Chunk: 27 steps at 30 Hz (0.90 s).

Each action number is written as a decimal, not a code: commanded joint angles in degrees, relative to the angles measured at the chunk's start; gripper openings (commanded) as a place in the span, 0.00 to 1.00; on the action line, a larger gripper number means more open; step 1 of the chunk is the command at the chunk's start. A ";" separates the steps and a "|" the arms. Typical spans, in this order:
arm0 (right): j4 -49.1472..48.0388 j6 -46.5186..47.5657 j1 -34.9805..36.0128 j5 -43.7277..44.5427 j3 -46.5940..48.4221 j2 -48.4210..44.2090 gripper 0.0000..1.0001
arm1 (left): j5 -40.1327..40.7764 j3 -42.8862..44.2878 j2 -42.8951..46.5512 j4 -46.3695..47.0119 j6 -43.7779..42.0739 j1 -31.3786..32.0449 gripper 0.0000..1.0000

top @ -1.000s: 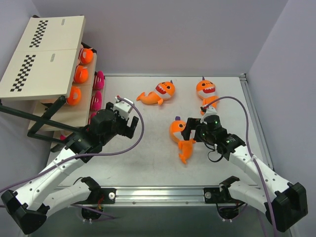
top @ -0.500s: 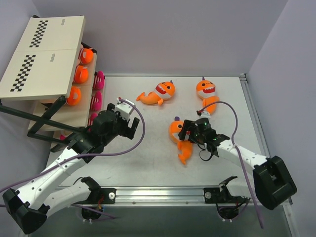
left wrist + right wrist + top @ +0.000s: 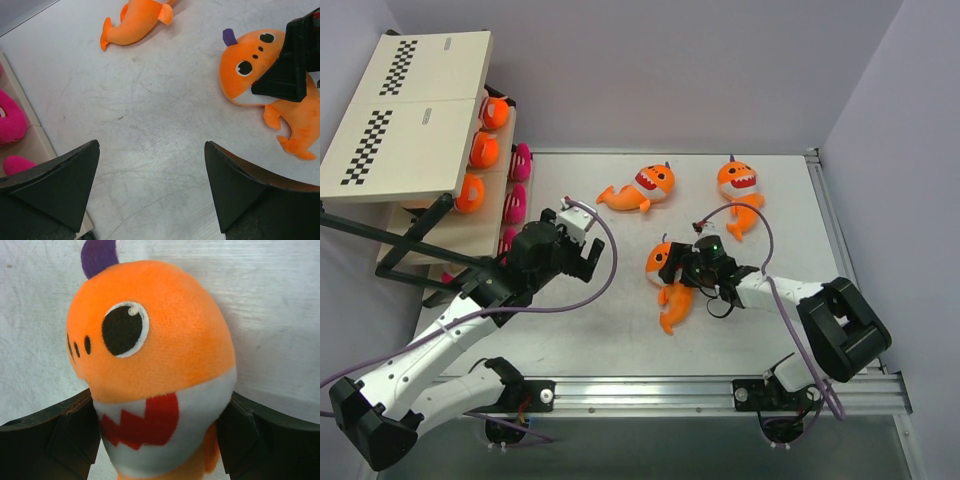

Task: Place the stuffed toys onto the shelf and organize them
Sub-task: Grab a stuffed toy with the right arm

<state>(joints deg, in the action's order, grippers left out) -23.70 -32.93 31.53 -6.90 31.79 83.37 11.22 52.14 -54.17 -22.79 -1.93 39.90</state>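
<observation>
My right arm has reached further in toward the middle of the overhead frame. The shark (image 3: 670,298) it was closing on has slid a little leftward with it across the bench (image 3: 620,345). In the right wrist view the right fingers (image 3: 50,437) now flank the shark's head and touch its white cheeks on both sides. They have been drawing in, but I cannot tell whether they truly pinch it yet.

The left fingers (image 3: 55,187) stay spread wide over bare bench left of centre, holding nothing.

I judge this the grasp stage for one toy, which lies well apart from the shelf (image 3: 410,110) at upper left. That shelf already carries orange toys (image 3: 485,150) and pink toys (image 3: 518,195). A second shark (image 3: 640,188) and a third shark (image 3: 738,183) wait on the bench toward the upper middle.
</observation>
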 commanded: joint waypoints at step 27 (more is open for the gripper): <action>18.69 6.21 3.01 -3.38 23.84 -3.83 0.00 | -18.17 -3.10 2.50 9.87 -4.56 3.25 0.94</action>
<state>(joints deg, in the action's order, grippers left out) -8.27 -27.29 34.22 -7.94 51.81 82.00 -3.29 48.64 -51.37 -16.14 -4.03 41.28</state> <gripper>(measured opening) 0.225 0.942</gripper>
